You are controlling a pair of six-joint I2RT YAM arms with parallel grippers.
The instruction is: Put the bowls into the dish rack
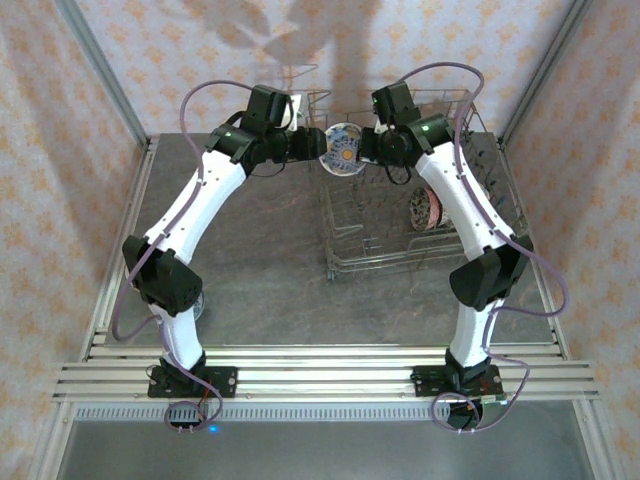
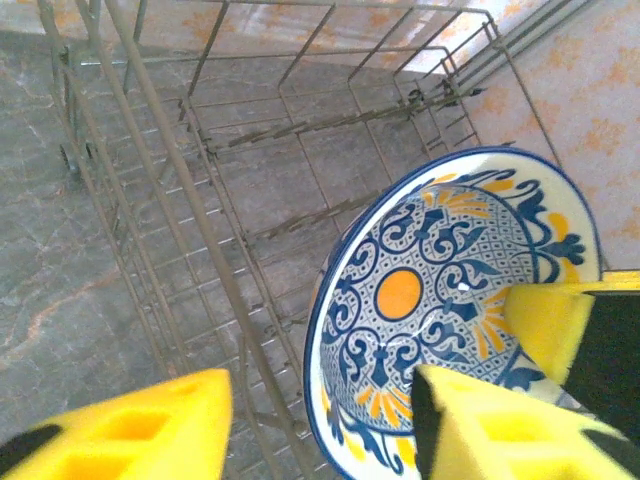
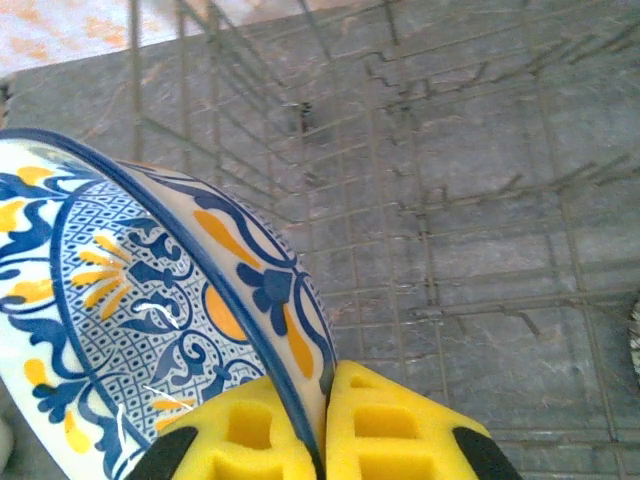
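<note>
While over rack [image 1: 392, 268], bowl [image 1: 342, 148] in R tool [image 3: 323, 395].

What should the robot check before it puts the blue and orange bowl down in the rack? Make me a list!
1. Right gripper has a firm pinch on the bowl: ok, its fingers are shut on the rim.
2. Left gripper is not pinching the bowl: ok, its fingers are wide open.
3. Left gripper is clear of the bowl: cannot tell, as one finger lies very close to it.
4. Bowl is over the rack: ok, wire floor shows beneath it.
5. Other bowl is out of the way: ok, it stands off to the side.
6. Bowl is lined up with a slot: cannot tell.
</note>
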